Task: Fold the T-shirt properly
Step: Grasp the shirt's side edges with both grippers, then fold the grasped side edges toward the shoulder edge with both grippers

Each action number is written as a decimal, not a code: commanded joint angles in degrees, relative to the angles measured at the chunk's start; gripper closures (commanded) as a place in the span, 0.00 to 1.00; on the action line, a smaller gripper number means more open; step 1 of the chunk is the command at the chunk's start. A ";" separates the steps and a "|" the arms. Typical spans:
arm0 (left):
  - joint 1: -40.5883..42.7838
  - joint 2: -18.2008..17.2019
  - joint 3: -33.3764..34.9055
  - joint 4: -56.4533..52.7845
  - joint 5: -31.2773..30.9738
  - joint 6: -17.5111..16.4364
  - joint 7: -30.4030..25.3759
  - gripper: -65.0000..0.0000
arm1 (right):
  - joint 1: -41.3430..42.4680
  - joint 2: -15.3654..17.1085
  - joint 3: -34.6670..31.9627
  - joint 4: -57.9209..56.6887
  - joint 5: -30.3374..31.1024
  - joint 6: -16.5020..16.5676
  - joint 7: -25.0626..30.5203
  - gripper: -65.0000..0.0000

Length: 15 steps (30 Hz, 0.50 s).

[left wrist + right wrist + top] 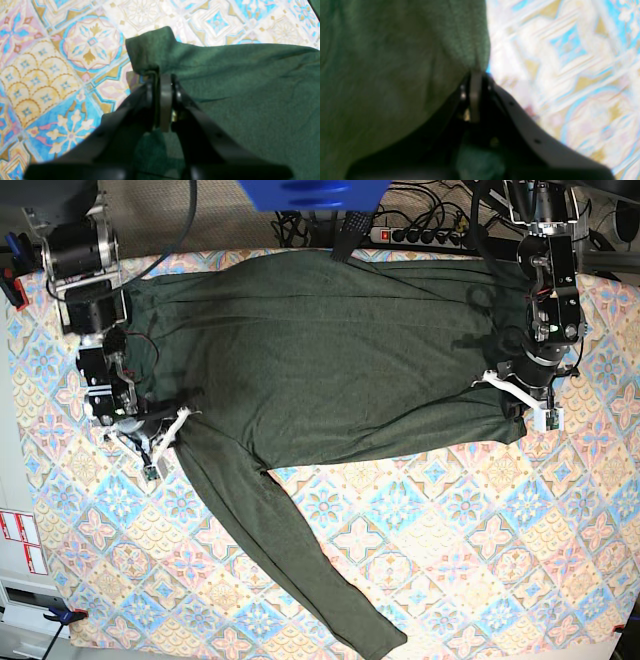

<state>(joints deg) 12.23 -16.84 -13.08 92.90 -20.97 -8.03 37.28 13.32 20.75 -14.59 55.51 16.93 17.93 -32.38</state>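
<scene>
On the patterned tablecloth [480, 530] the T-shirt [330, 360] lies spread across the far half, one long sleeve trailing toward the near edge. At its hem corner the left gripper [162, 77] has its jaws pressed together on a raised fold of the green cloth. At the opposite side, by the sleeve's root, the right gripper [475, 75] is likewise clamped on the shirt's edge, jaws together with fabric bunched above them; that view is blurred
</scene>
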 commanded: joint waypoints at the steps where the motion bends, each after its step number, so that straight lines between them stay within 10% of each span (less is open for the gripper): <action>1: -0.58 -0.96 -1.47 1.03 -0.17 -0.19 -1.28 1.00 | -0.97 1.09 3.20 2.74 0.26 -0.22 -0.01 1.00; 15: 4.87 -2.90 -3.93 6.75 -0.17 -0.19 -1.80 1.00 | -20.05 1.09 19.47 32.10 0.43 0.13 -4.23 1.00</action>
<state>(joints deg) 17.21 -18.90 -16.25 98.67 -21.19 -8.88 36.80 -7.66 20.80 4.29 86.24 16.80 18.11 -38.11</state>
